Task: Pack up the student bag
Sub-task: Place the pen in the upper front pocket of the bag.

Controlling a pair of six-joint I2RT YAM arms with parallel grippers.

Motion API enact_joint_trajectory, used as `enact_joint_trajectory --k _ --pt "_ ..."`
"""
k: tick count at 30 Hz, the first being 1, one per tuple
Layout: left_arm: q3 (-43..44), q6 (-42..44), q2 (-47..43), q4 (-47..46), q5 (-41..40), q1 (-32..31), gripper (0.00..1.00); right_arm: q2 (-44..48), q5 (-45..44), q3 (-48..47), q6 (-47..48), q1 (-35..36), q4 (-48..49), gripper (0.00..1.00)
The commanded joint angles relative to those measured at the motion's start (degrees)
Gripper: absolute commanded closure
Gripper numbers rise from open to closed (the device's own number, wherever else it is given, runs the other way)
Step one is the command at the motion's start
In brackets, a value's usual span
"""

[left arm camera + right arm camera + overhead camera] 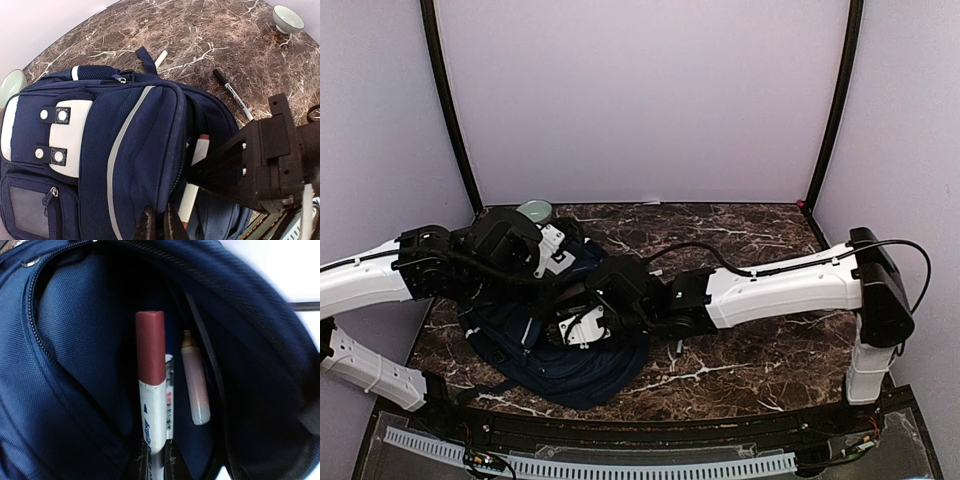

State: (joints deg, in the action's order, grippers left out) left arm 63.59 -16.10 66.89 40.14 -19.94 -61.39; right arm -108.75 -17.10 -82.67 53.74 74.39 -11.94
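Nearest the arm bases, the student bag lies flat, front face up, on the left half of the marble table. A dark strap trails off its near-left corner. From above the arms hide much of it. From the left wrist its long axis runs up the frame, with the carry loop at the top end, the windowed zip pocket at the bottom and the main compartment gaping along the right side. The right gripper sits at that mouth, jaws clamped on a red-capped marker whose cap points into the compartment, beside a smaller pale pen inside. Around the bag's middle the left gripper has its jaws pinched together on the rim of the opening. A black-capped marker lies on the table just beside the bag. Beyond, a pale green bowl stands at the back
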Motion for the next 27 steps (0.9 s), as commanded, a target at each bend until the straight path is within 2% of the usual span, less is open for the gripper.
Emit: enact_joint_trajectory --k 1,6,8,11,12,13,20,27 --pt "2.4 -0.4 -2.8 -2.4 0.3 -0.3 1.00 -4.5 0.1 -2.4 3.3 -0.6 4.7 0.99" --pt "2.8 -0.7 -2.7 -2.0 0.6 -0.3 1.00 -10.5 -0.1 -7.7 5.4 -3.3 6.3 0.99" --pt "2.9 -0.9 -2.9 -1.9 0.7 -0.3 1.00 -12.3 -3.0 -8.9 6.4 -4.3 11.4 0.96" --pt "2.7 -1.1 -3.1 -1.8 0.7 -0.3 1.00 -13.1 -11.3 -7.4 7.8 -4.8 26.3 0.70" --pt "2.5 -1.2 -3.2 -1.8 0.6 -0.3 1.00 -12.5 -12.2 -6.5 7.2 -4.9 28.5 0.65" --pt "2.5 -1.3 -3.4 -1.8 0.6 -0.3 1.00 -11.2 -11.6 -5.9 6.2 -4.9 28.9 0.63" --pt "1.6 -1.2 -3.8 -2.4 -0.1 -0.3 1.00 -2.2 -5.2 -1.1 -0.2 -3.5 20.0 0.61" --pt "1.3 -0.8 -3.9 -3.3 -0.8 -0.3 1.00 6.5 5.2 5.0 -7.2 -0.5 5.0 0.60"
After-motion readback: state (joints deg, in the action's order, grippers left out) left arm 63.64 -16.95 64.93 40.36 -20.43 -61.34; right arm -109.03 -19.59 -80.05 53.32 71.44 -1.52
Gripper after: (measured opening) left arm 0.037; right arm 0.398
